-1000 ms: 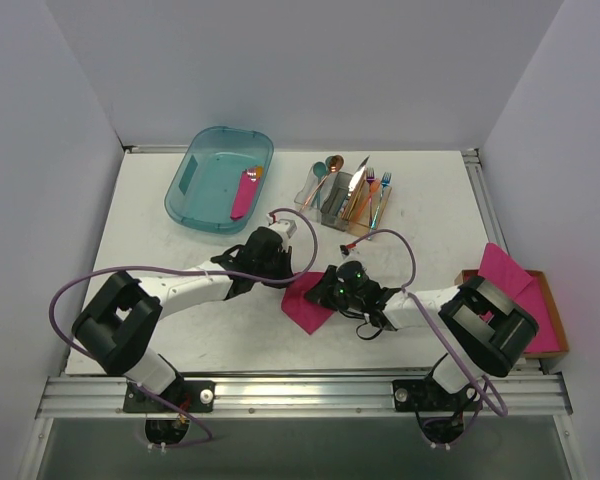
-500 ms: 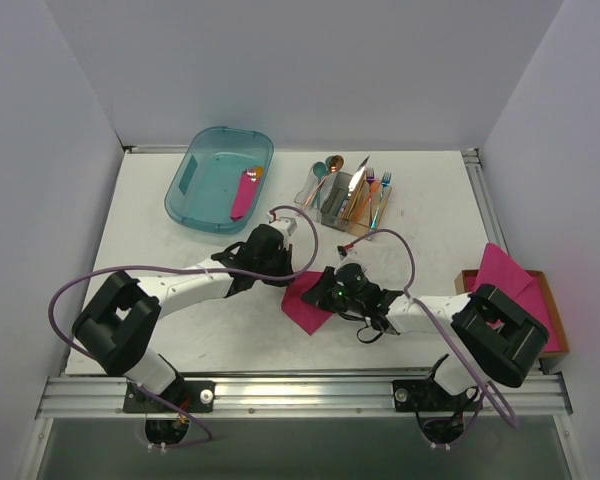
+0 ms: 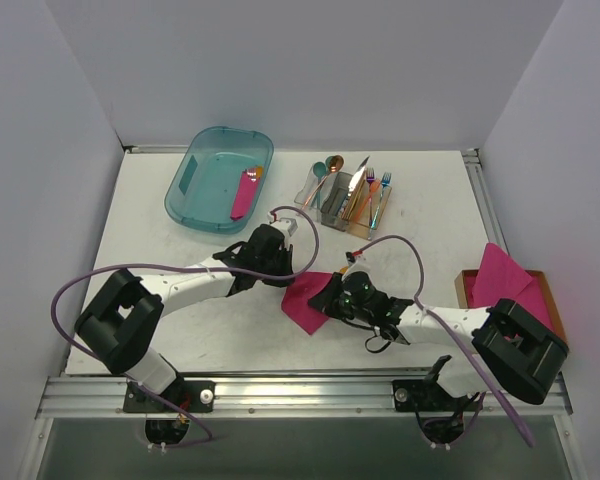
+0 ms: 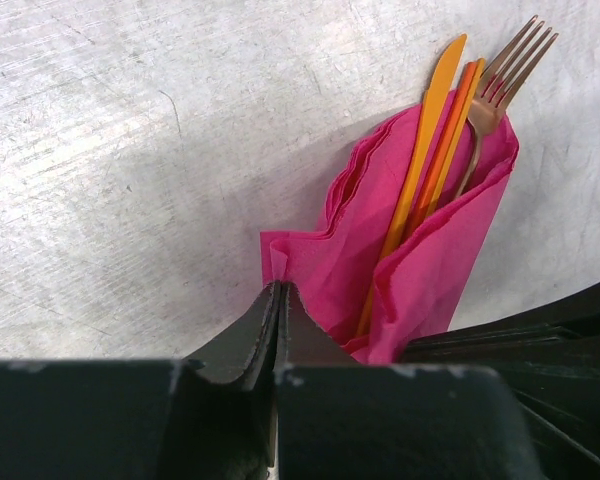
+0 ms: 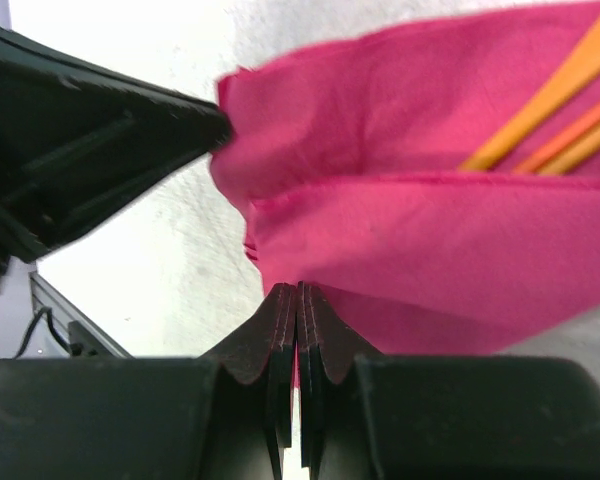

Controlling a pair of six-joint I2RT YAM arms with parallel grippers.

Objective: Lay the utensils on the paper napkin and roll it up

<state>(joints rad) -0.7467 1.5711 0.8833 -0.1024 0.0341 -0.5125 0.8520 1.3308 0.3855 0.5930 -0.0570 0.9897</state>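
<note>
The magenta paper napkin [image 4: 330, 260] lies on the table, folded loosely over the copper-orange utensils. A knife [image 4: 420, 150] and a fork [image 4: 500, 80] stick out of its far end. My left gripper [image 4: 280, 292] is shut on the napkin's near corner. My right gripper [image 5: 298, 290] is shut on the edge of the napkin [image 5: 400, 110], with the utensils [image 5: 550, 110] showing in the fold. In the top view the napkin [image 3: 306, 305] lies between the left gripper [image 3: 291, 282] and the right gripper [image 3: 327, 297]. There the utensils are hidden.
A teal tub [image 3: 195, 195] at the back left holds a rolled pink napkin [image 3: 245, 192]. A cutlery holder [image 3: 345, 195] with teal, iridescent and copper pieces stands behind the grippers. A stack of pink napkins [image 3: 508, 275] lies in a brown tray at the right edge.
My right arm's elbow has swung out to the right and its gripper has shifted slightly right at the napkin's edge. The left arm has barely moved.
</note>
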